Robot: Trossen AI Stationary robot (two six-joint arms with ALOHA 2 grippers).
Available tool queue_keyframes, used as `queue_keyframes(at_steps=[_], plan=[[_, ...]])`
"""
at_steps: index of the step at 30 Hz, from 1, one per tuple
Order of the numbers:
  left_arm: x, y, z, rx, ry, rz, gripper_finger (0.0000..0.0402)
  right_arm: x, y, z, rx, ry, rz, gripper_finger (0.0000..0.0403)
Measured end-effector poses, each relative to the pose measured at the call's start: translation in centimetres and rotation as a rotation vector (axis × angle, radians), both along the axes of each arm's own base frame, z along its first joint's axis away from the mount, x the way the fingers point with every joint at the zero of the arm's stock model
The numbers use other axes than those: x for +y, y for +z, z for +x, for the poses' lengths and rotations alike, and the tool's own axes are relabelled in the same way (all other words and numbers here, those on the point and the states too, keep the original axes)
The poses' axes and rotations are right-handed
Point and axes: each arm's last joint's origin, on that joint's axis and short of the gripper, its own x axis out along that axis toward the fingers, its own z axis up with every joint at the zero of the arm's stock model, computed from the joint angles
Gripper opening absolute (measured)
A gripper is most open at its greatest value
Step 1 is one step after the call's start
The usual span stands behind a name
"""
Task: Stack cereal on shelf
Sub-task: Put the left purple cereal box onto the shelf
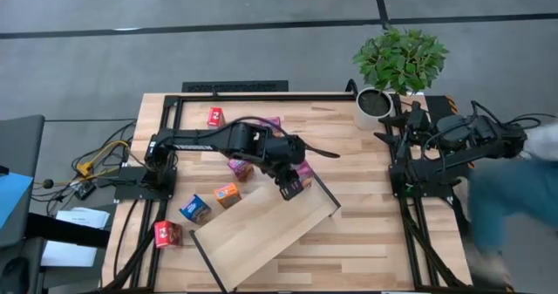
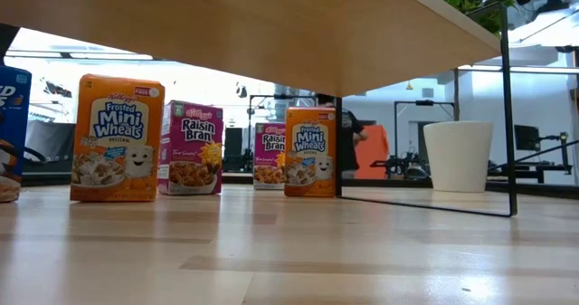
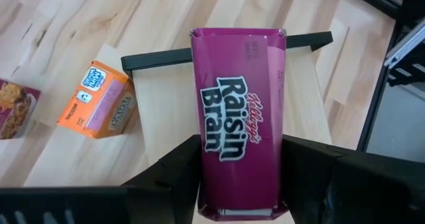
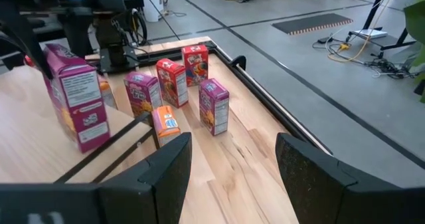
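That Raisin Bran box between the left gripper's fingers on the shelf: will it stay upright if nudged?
Probably tippy: the Raisin Bran box stands tall and narrow near the end of the shelf. It looks like light, thin cardboard, so it would likely slide or topple easily. The left gripper should back off straight.
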Motion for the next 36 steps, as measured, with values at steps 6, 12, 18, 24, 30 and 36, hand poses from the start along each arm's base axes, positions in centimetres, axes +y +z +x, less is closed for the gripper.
queue_keyframes(at_steps=[6,12,18,24,30,36], plan=[[0.2,0.0,0.0,-0.002,0.031,-0.010,0.0160,0.0,0.0,0.0,0.007,0.005,-0.015,0.0245],[0.2,0.0,0.1,0.002,-0.038,0.049,0.0165,0.0,0.0,0.0,0.007,0.005,-0.016,0.0245],[0.4,0.0,0.1,-0.001,-0.007,0.102,0.0221,0.0,0.0,0.0,0.014,0.007,-0.021,0.0245],[0.3,0.0,0.1,-0.005,0.007,0.058,0.0282,0.1,-0.2,0.0,0.044,0.048,-0.035,0.0245],[0.3,0.0,0.1,-0.005,0.008,0.013,0.0292,0.5,-0.4,1.4,0.101,0.124,-0.066,0.0245],[0.2,0.0,0.1,-0.002,-0.007,-0.033,0.0292,1.3,-0.6,4.2,0.157,0.204,-0.096,0.0245]])
